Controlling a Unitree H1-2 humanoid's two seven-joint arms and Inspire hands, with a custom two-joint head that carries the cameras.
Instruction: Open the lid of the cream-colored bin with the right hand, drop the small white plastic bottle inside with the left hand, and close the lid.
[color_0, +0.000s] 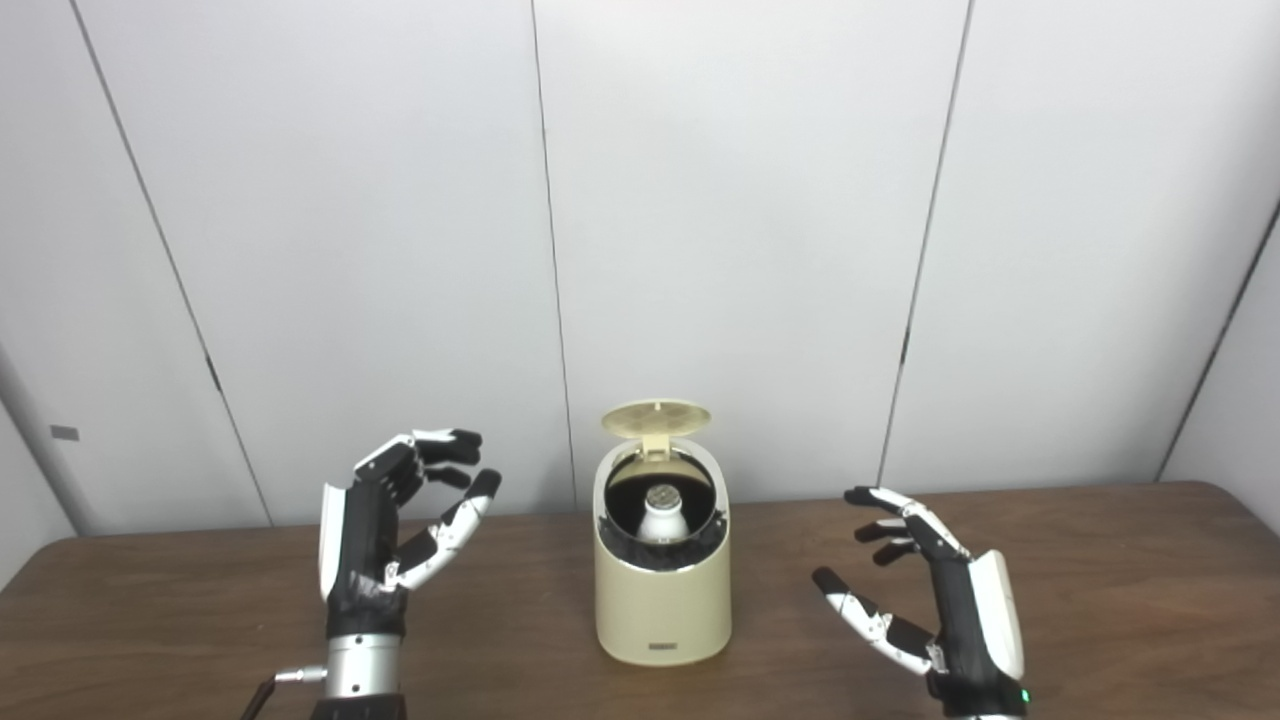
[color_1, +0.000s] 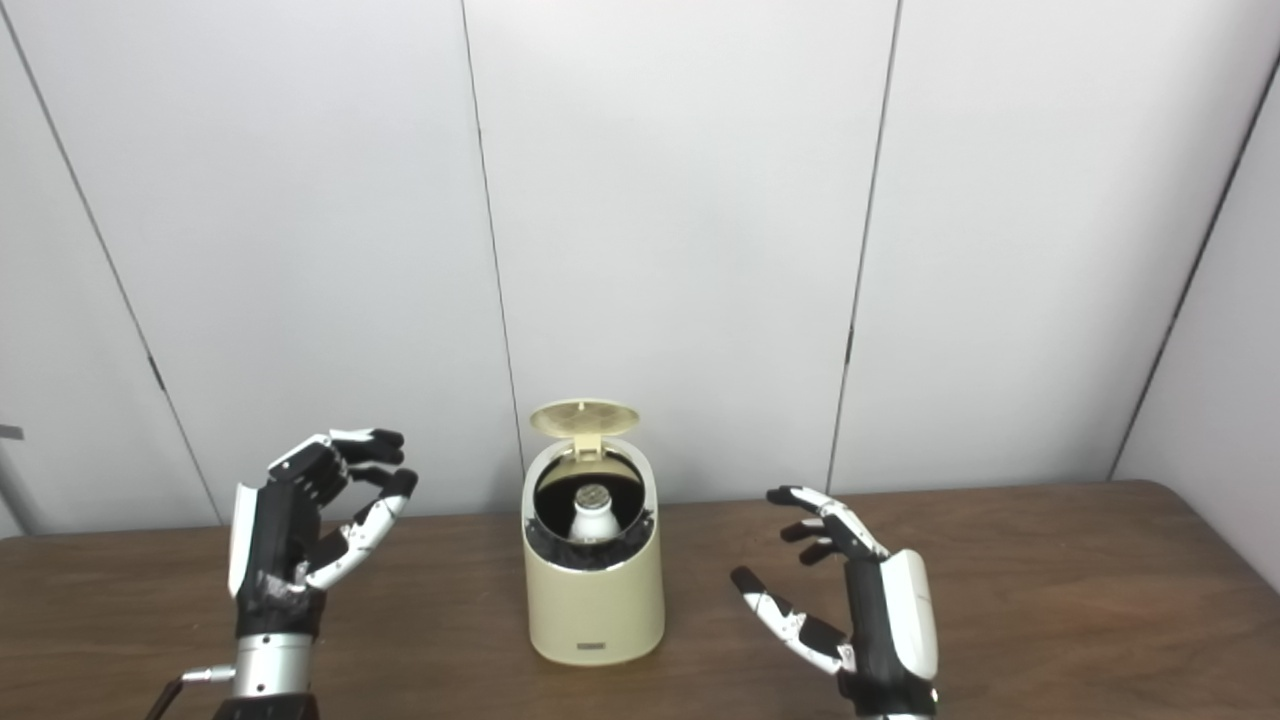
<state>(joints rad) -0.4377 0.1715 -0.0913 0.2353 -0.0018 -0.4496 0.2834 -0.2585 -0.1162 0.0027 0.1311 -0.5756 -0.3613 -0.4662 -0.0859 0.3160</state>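
1. Two robot hands rise from the bottom edge over a dark brown wooden table, one on each side of the bin, neither touching it.
2. Nearest the camera on the right, the right hand hovers above the tabletop with its white back turned outward; its fingers are spread and curled loosely toward the bin, the thumb reaching low and inward, and it holds nothing.
3. On the left side, the left hand stands upright on its metal wrist, fingers bent forward and apart from the thumb, also empty.
4. Between the hands, a little farther back, the cream-colored bin stands upright on the table, a small dark label low on its front.
5. Its lid is flipped up on the rear hinge, standing above the mouth with its ribbed underside showing.
6. Inside the dark opening sits the small white plastic bottle, upright, its round cap facing up toward the camera; only its shoulders and top show above the rim.
7. Behind the table runs a wall of pale grey panels divided by thin dark seams.
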